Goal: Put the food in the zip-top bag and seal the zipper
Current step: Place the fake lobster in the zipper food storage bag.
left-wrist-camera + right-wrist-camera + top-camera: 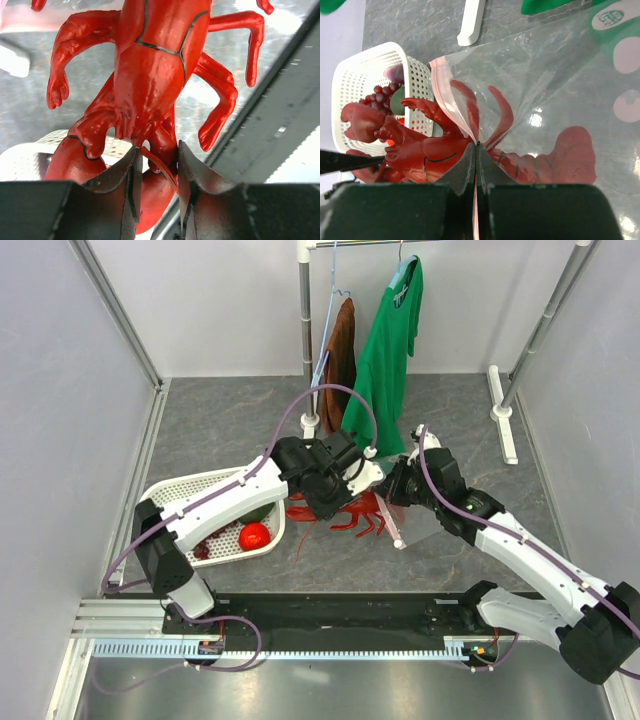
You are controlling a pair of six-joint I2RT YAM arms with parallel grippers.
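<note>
The red lobster point(358, 515) lies at the middle of the table, and my left gripper point(355, 478) is shut on its head end point(155, 65), with the jaws pinching an antenna and claw base point(157, 155). My right gripper point(477, 146) is shut on the pink zipper point(445, 95) edge of the clear zip-top bag point(545, 85). The lobster's tail point(570, 155) lies inside the bag, while its front half point(420, 155) is outside the mouth. Grapes point(377, 95), a green piece point(396, 102) and the tomato point(254, 536) sit in the basket.
The white perforated basket point(190, 495) stands left of the lobster under my left arm. At the back, a clothes rack holds a green shirt point(385, 350) and a brown garment point(340, 355); its white feet point(500, 410) rest on the grey floor.
</note>
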